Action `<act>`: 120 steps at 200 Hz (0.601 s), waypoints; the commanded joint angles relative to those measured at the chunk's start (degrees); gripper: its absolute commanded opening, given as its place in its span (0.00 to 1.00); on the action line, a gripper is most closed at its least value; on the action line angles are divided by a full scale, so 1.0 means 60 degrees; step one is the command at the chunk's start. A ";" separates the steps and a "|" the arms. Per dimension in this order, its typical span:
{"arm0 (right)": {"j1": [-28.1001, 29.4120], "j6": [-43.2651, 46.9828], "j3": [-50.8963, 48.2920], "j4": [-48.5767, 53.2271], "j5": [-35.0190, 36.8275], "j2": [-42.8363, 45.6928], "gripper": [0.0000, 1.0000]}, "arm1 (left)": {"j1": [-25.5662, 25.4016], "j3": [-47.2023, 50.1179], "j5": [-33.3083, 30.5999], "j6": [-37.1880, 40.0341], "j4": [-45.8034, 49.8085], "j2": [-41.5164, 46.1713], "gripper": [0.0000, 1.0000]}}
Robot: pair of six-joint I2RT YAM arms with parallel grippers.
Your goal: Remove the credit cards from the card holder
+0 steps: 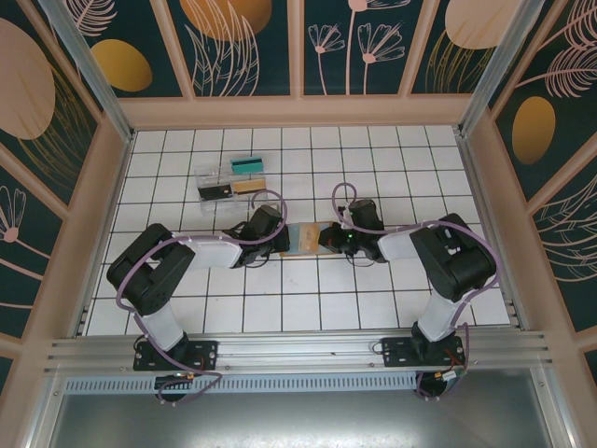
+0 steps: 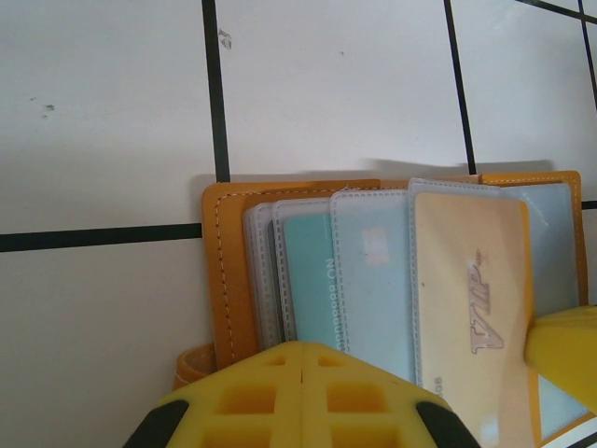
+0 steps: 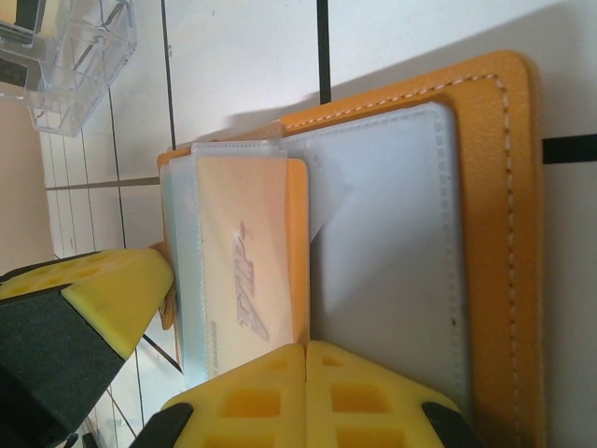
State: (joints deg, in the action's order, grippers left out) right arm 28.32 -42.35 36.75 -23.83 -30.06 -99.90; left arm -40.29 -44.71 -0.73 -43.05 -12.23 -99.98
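Orange card holder [image 2: 229,280] open, peach card [image 2: 466,280] reads "VIP"; L+R jaws shut, grip unclear.

The pale orange card [image 2: 471,308] in the card holder [image 2: 229,280] reads "VIP" — small print on the teal card [image 2: 308,280] is unreadable.

white tiled floor [image 1: 308,308] with dark grout lines, boxed in by teal floral wall panels [image 1: 244,47] in pale frames [image 1: 297,47].

The card holder [image 1: 303,238] lies open and flat on the white-tiled tabletop [image 1: 373,299], its orange-brown leather cover edged with pale stitching. Clear plastic sleeves [image 2: 373,271] fan across its inside. One holds a teal card [image 2: 308,280], and uppermost is a peach card marked "VIP" [image 2: 471,299].
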 commanded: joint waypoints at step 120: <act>0.0452 0.0166 0.0807 0.0323 -0.0058 -0.0383 0.00 | -0.0008 -0.0473 -0.0248 0.0549 0.1289 0.0235 0.07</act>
State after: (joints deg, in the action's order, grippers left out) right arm 30.15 -42.33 39.11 -23.27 -30.09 -100.27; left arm -40.29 -46.44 -0.95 -41.52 -8.84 -99.88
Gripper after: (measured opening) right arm 0.054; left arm 0.063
